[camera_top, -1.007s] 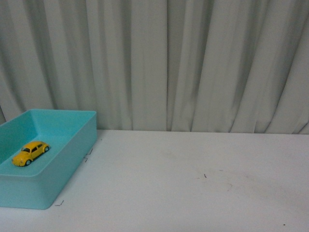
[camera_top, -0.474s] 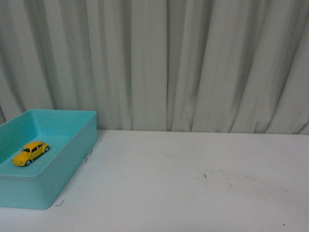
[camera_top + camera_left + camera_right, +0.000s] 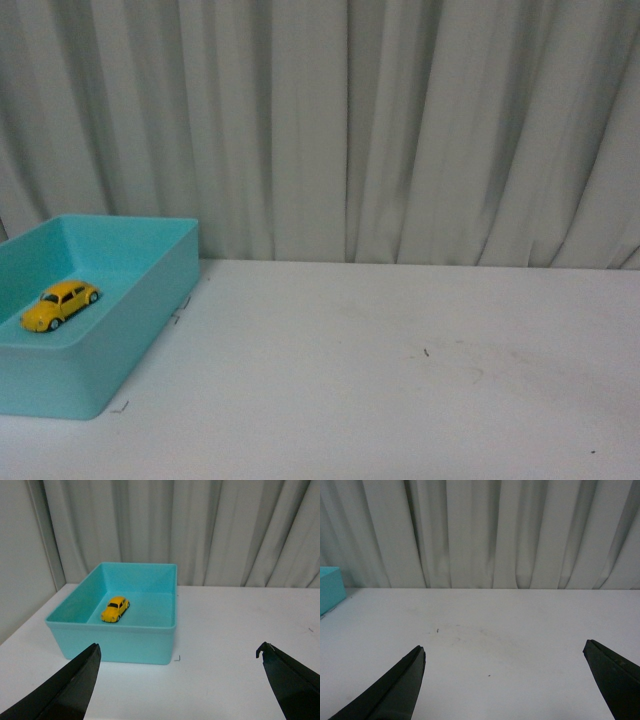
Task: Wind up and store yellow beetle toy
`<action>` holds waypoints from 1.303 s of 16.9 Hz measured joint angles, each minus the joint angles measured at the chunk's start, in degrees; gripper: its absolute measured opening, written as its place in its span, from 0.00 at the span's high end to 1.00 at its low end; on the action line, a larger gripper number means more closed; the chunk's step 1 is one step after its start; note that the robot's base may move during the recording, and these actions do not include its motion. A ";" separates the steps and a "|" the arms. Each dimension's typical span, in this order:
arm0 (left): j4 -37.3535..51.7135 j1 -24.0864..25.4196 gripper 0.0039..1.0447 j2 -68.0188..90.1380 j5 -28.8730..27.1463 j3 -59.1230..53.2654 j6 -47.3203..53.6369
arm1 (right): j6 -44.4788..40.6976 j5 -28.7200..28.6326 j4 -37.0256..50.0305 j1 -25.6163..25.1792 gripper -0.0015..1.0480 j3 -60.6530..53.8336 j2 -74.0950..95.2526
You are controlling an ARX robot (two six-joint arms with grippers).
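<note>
Closest in, the left gripper [image 3: 177,680] has its jaws spread wide, holding nothing, hanging over the bare white table [image 3: 400,380]. The right gripper [image 3: 505,680] is likewise gaping and empty above the table, well off to the other side. Beyond the left jaws, clear of them, sits the turquoise bin [image 3: 120,642]. The beetle [image 3: 115,609] rests on its wheels on the bin floor, towards the bin's left wall, well apart from both grippers. Farthest back, pale pleated curtains [image 3: 400,130] hang behind the table edge.
</note>
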 joint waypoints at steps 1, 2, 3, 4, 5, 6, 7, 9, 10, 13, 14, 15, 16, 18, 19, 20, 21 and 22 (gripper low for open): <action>-0.07 0.00 0.06 0.00 -0.04 0.00 0.00 | 0.00 0.00 -0.04 0.00 0.06 0.00 0.00; -0.02 0.00 0.06 0.00 -0.04 0.00 0.00 | 0.00 0.00 -0.17 0.00 0.06 0.00 0.00; -0.04 0.00 0.06 0.00 -0.04 0.00 0.00 | 0.00 -0.02 -0.15 0.00 0.06 0.00 0.00; -0.11 0.00 0.06 0.00 -0.04 0.00 -0.04 | 0.00 0.00 -0.17 0.00 0.06 0.00 0.00; -0.11 0.00 0.06 0.00 -0.04 0.00 -0.04 | 0.00 0.00 -0.20 0.00 0.06 0.00 0.00; -0.13 0.00 0.06 0.00 0.00 0.00 0.00 | 0.00 -0.02 -0.17 0.00 0.06 0.00 0.00; -0.17 0.00 0.06 0.00 0.02 0.00 0.00 | 0.15 0.02 -0.24 0.00 0.06 0.00 0.00; -0.13 0.00 0.06 0.00 0.02 0.00 -0.02 | 0.22 0.07 -0.22 0.00 0.06 0.00 0.00; -0.13 0.00 0.06 0.00 -0.07 0.00 -0.09 | 0.17 -0.02 -0.22 0.00 0.06 0.00 0.00; -0.13 0.00 0.06 0.00 -0.04 0.00 -0.15 | 0.22 0.00 -0.22 0.00 0.06 0.00 0.00; -0.15 0.00 0.06 0.00 -0.02 0.00 -0.15 | 0.24 0.00 -0.22 0.00 0.06 0.00 -0.02; -0.13 0.00 0.06 0.00 0.02 0.00 -0.13 | 0.24 0.04 -0.22 0.00 0.06 0.00 0.00; -0.09 0.00 0.06 0.00 -0.09 0.00 -0.15 | 0.22 -0.02 -0.26 0.00 0.06 0.00 0.00; -0.09 0.00 0.06 0.00 -0.09 0.00 -0.15 | 0.22 0.00 -0.24 0.00 0.06 0.00 0.00; -0.17 0.00 0.06 0.00 -0.02 0.00 -0.13 | 0.22 0.02 -0.20 0.00 0.06 0.00 -0.02; -0.07 0.00 0.06 0.00 -0.04 0.00 -0.13 | 0.22 -0.02 -0.24 0.00 0.06 0.00 0.00; -0.13 0.00 0.06 0.00 0.02 0.00 -0.11 | 0.24 0.02 -0.17 0.00 0.06 0.00 -0.02; -0.15 0.00 0.06 0.00 0.00 0.00 -0.13 | 0.24 0.02 -0.15 0.00 0.06 0.00 -0.02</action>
